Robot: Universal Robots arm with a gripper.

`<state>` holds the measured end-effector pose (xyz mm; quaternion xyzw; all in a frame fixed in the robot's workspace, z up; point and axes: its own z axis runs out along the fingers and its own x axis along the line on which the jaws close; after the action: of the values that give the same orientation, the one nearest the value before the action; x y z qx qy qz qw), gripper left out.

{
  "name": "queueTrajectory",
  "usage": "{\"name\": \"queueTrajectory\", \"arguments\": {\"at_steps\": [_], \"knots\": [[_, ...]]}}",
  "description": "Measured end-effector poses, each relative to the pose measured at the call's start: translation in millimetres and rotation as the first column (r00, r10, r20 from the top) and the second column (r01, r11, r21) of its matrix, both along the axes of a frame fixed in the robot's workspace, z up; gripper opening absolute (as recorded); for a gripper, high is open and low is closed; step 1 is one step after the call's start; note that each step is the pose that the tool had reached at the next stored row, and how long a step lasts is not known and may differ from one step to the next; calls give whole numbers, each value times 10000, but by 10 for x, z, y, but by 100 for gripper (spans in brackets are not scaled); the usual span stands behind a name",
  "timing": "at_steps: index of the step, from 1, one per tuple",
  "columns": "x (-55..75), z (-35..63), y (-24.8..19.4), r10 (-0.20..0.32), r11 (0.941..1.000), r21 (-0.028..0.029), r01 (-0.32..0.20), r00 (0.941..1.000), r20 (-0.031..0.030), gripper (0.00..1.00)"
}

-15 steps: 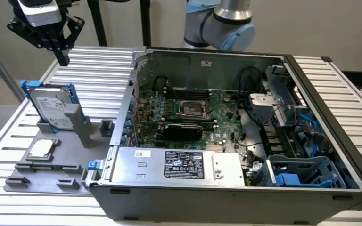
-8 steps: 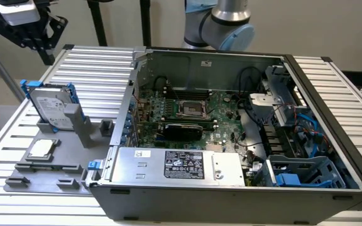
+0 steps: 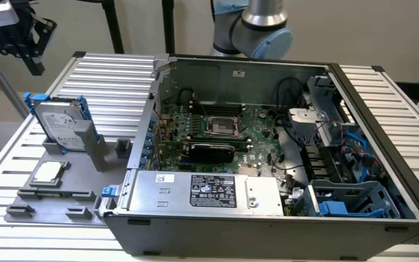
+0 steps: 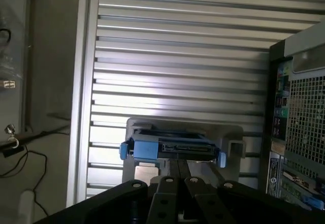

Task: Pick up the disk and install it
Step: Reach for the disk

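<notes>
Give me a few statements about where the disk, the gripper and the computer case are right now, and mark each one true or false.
1. The disk stands on edge in a grey holder, outside the computer case. True.
2. The gripper has its jaws clamped on the disk. False: the jaws are shut on nothing, above the disk and apart from it.
3. A small square chip lies flat near the holder. True.
4. The computer case is closed up. False: its side is open, with the motherboard showing.
</notes>
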<state>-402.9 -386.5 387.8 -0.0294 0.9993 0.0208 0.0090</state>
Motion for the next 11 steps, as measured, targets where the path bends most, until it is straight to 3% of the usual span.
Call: {"name": "queueTrajectory", "arguments": {"at_steps": [5, 9, 11], "knots": [[-223, -25, 31, 24, 9999, -148, -24, 10000, -1, 11], [-283, -40, 61, 13, 9995, -309, -14, 10000, -28, 11], [-284, -40, 61, 11, 9995, -312, -12, 10000, -32, 11]]}}
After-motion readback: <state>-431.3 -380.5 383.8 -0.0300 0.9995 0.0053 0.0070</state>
